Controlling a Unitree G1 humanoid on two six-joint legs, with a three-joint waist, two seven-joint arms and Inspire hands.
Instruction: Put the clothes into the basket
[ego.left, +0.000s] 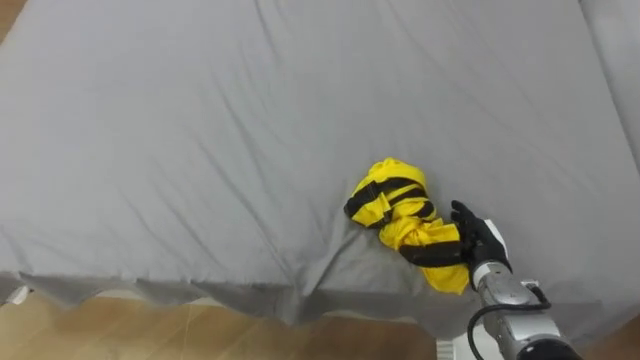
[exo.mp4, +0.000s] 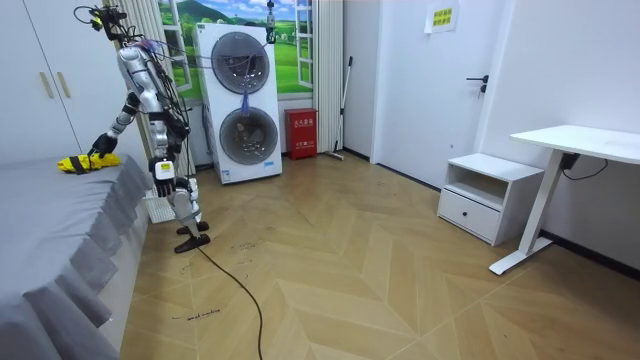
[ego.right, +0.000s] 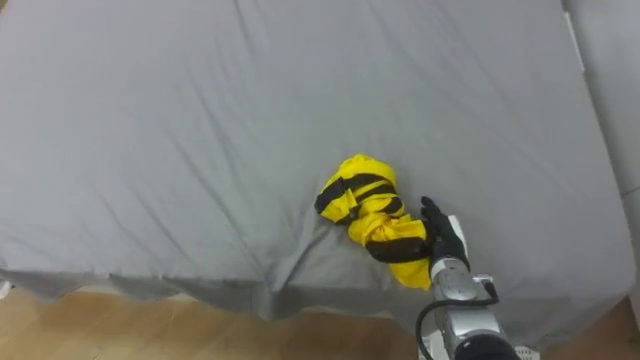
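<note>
We count one yellow-and-black garment, at five o'clock on one grey bed; two stacked washer drums, one white desk

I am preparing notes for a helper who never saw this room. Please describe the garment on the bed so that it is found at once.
Find the large bed covered in grey. By the edge nearest the robot, toward its right, lies a bunched garment, with the robot's right hand against its near end. It is bright yellow with black bands, the only coloured thing on the bed.
</note>
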